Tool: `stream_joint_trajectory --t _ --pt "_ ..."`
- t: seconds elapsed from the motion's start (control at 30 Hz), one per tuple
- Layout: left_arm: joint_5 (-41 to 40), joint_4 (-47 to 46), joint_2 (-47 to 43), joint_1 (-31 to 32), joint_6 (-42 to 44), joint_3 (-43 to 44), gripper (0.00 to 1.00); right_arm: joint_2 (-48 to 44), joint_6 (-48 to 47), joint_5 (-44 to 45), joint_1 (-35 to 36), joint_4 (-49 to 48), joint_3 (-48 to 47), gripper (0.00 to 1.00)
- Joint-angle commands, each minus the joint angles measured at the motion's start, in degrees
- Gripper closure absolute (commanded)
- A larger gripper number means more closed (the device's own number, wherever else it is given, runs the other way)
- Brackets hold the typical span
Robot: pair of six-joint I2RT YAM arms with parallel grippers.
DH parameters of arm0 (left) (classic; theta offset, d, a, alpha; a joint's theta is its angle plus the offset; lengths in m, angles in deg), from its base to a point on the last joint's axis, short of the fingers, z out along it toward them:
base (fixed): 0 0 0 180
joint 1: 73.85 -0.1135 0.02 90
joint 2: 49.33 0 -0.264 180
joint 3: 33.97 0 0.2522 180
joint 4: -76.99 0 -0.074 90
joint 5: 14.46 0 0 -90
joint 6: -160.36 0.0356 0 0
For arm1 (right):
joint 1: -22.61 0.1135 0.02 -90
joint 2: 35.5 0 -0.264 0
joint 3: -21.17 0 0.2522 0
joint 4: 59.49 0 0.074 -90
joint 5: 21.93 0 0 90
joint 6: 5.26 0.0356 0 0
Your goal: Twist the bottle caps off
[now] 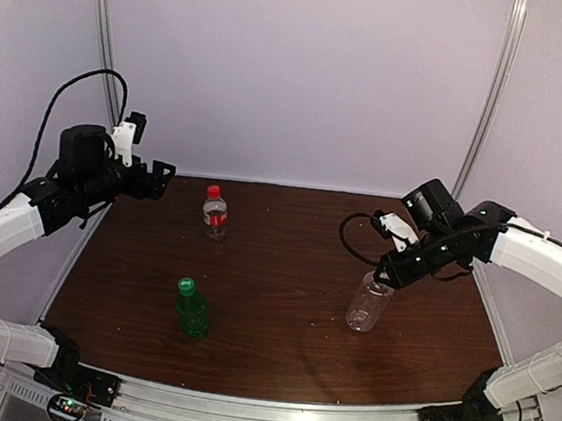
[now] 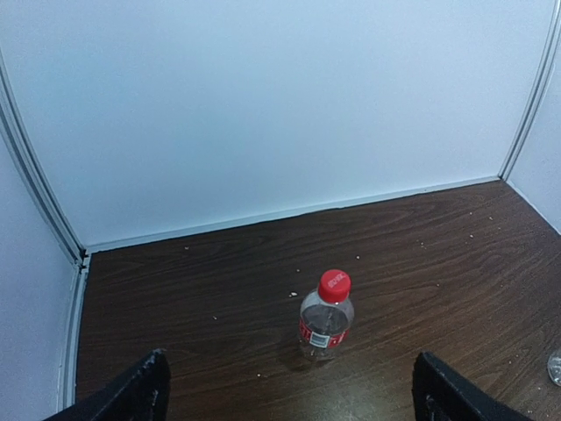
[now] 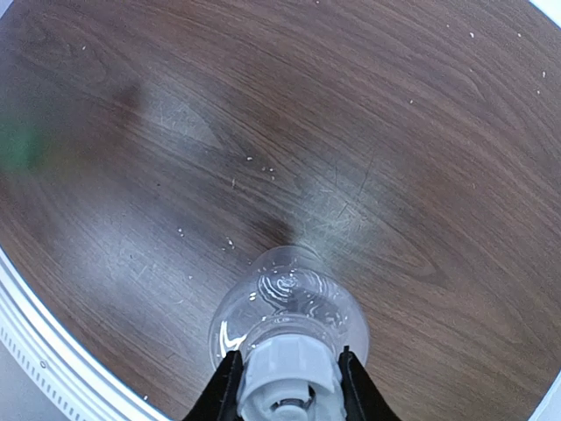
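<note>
The wide clear rounded bottle (image 1: 368, 305) stands upright at the right of the table. My right gripper (image 1: 386, 276) is shut on its white cap (image 3: 287, 377); the black fingers (image 3: 226, 390) press on both sides, with the bottle body (image 3: 289, 303) below. The clear bottle with the red label (image 1: 216, 216) and red cap (image 1: 213, 192) stands at the back centre; it also shows in the left wrist view (image 2: 326, 317). The green bottle (image 1: 192, 312) with green cap (image 1: 187, 285) stands at front centre-left. My left gripper (image 1: 161, 171) is open and empty, raised at the back left, its fingertips (image 2: 140, 393) wide apart.
The dark wood table (image 1: 276, 351) is bounded by white walls at the back and sides and a metal rail (image 1: 271, 406) at the near edge. A black cable (image 1: 356, 241) loops beside the right wrist.
</note>
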Motion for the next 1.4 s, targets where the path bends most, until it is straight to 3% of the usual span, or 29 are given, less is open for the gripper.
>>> stream_joint_trajectory --t 0.0,0.23,0.57,0.9,1.37 --pt "1.5 -0.6 0.5 0.5 0.3 2.4 0.02 0.4 -0.6 1.0 0.3 0.7 -2.5 0.79" --pt "7.6 0.3 1.6 2.0 2.2 4.5 0.02 1.2 -2.1 -0.4 0.8 1.3 -7.5 1.00" --pt "12.4 0.5 4.6 10.8 6.2 7.9 0.02 4.6 -3.1 -11.0 1.0 -5.1 -16.9 1.00" --pt "10.5 -3.3 13.5 27.3 17.1 12.0 0.02 9.5 0.1 -22.7 1.4 -12.7 -24.3 1.00" --pt "15.2 -11.9 22.4 31.1 25.1 12.1 0.02 11.5 5.6 -35.3 1.4 -18.8 -25.2 1.00"
